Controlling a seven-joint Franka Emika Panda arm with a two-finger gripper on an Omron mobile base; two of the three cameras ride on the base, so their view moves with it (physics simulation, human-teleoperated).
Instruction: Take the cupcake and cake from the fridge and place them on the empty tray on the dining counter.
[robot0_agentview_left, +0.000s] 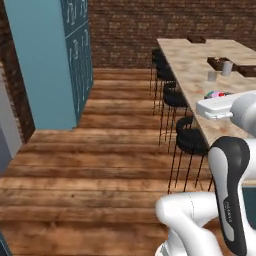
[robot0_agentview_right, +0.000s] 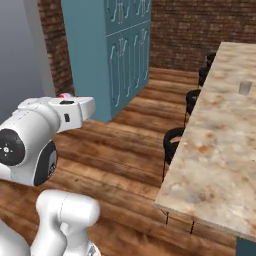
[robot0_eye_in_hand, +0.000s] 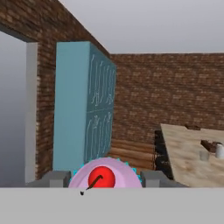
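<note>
In the hand view the cupcake (robot0_eye_in_hand: 102, 177), pink frosting with a red dot and a teal edge, sits between my gripper's (robot0_eye_in_hand: 103, 180) grey fingers (robot0_eye_in_hand: 56, 178), which are shut on it. From the left base view the cupcake (robot0_agentview_left: 216, 94) shows as a pink and teal speck at the white hand, with the dining counter behind it. From the right base view only its pink top (robot0_agentview_right: 64, 95) peeks over the hand. Dark brown trays (robot0_agentview_left: 196, 39) (robot0_agentview_left: 218, 62) lie far along the beige marble top; which is empty I cannot tell. The cake and the fridge are out of view.
Black stools (robot0_agentview_left: 175, 97) line the counter's left side. A tall teal cabinet (robot0_agentview_left: 55, 60) stands to the left before a brick wall (robot0_agentview_left: 125, 30). Two small cups (robot0_agentview_left: 227, 67) stand on the counter. Bare wooden floor (robot0_agentview_left: 90, 160) stretches between cabinet and stools.
</note>
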